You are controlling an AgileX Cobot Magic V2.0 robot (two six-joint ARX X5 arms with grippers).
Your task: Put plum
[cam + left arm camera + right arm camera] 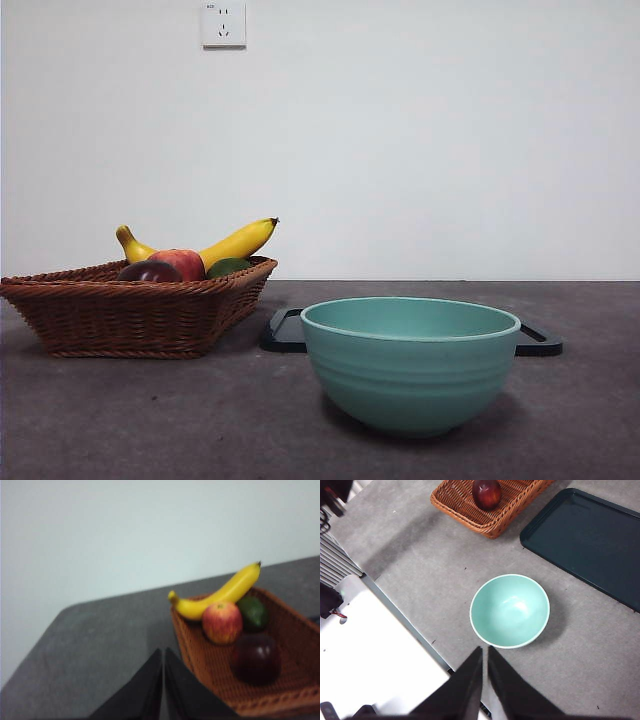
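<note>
Pre-grasp step: plum [255, 658] lies untouched in wicker basket [140, 312] at frame left; left gripper [163, 690] and right gripper [485, 680] are pressed together, so opening and descent onto it are judged required.

Open air above wicker basket [130, 315]; plum [149, 272] flanked by apple [182, 263], banana [235, 243], green fruit [229, 267]; bare worktop [150, 420] beside teal bowl [410, 365].
</note>
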